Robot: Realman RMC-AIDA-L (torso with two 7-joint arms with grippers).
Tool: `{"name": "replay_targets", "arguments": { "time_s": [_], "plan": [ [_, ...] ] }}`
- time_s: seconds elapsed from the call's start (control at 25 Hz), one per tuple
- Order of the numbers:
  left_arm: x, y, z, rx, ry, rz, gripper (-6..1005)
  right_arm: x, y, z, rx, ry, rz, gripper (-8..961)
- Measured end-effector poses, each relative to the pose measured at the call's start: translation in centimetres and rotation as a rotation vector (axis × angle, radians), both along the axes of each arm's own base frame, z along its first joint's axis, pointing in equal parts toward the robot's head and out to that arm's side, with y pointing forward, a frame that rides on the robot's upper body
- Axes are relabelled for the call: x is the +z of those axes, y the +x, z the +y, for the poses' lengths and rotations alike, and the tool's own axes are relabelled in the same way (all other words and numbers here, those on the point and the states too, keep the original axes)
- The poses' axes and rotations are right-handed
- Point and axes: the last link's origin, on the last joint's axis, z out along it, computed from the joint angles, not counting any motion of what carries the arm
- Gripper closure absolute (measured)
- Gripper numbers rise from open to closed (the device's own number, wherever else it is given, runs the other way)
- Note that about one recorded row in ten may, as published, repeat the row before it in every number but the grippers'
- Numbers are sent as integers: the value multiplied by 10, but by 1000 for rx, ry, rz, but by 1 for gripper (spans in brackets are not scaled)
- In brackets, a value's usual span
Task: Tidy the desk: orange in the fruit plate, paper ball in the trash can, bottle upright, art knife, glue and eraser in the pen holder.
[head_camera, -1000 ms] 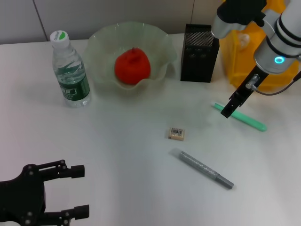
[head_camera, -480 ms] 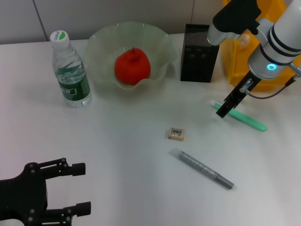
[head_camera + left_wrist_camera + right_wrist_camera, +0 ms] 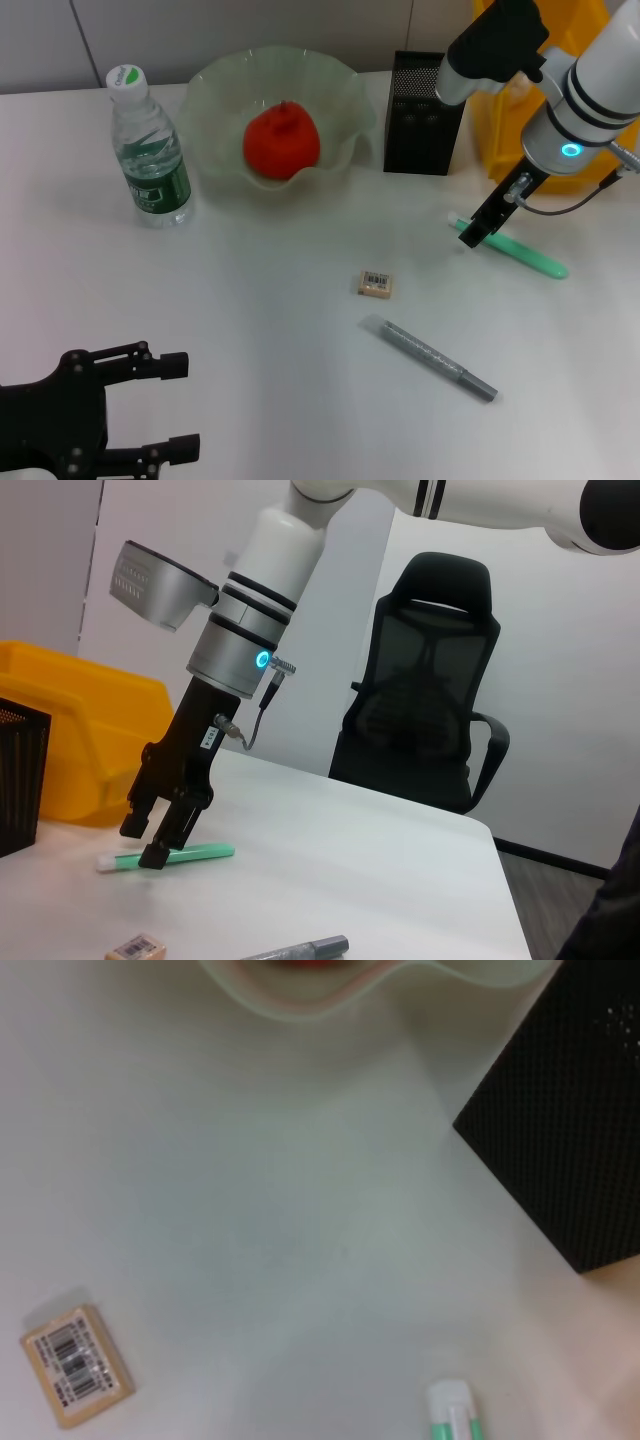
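While I am watching the head view, the right gripper (image 3: 478, 236) is hanging over the white-capped end of the green stick (image 3: 525, 255), on the right side of the table (image 3: 250, 300). In the left wrist view its fingers (image 3: 155, 855) are spread apart, with nothing between them, and one tip is just at the stick (image 3: 190, 855); I cannot tell if it is touching. The left gripper (image 3: 185, 405) is resting at the near left corner, fingers also apart and empty.

The orange (image 3: 282, 140) is sitting in the fruit plate (image 3: 215, 85) at the far middle. The bottle (image 3: 148, 150) is standing upright to the left of the plate. The pen holder (image 3: 420, 105) is standing right of the plate, and the trash can (image 3: 500, 130) is just right of it, partly hidden by my right arm. The eraser (image 3: 376, 284) is lying in the middle of the table, sticker up. A grey pen-like tool (image 3: 436, 359) is lying nearer, to the right of the eraser.
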Motion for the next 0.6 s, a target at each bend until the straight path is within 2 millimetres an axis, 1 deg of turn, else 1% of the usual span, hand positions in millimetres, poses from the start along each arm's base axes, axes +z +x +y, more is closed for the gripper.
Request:
{"name": "replay_targets", "arguments": {
  "time_s": [0.12, 0.36, 0.44, 0.6],
  "plan": [
    [0, 1, 1, -1, -2, -1, 212, -2, 0, 0, 9, -2, -7, 240],
    [-1, 1, 1, -3, -1, -1, 212, -3, 2, 0, 15, 5, -7, 465],
    [0, 1, 1, -3, 0, -1, 212, -4, 2, 1, 18, 8, -6, 622],
    [0, 1, 1, -5, 0, -1, 212, -5, 3, 0, 14, 5, -4, 623]
  ]
}}
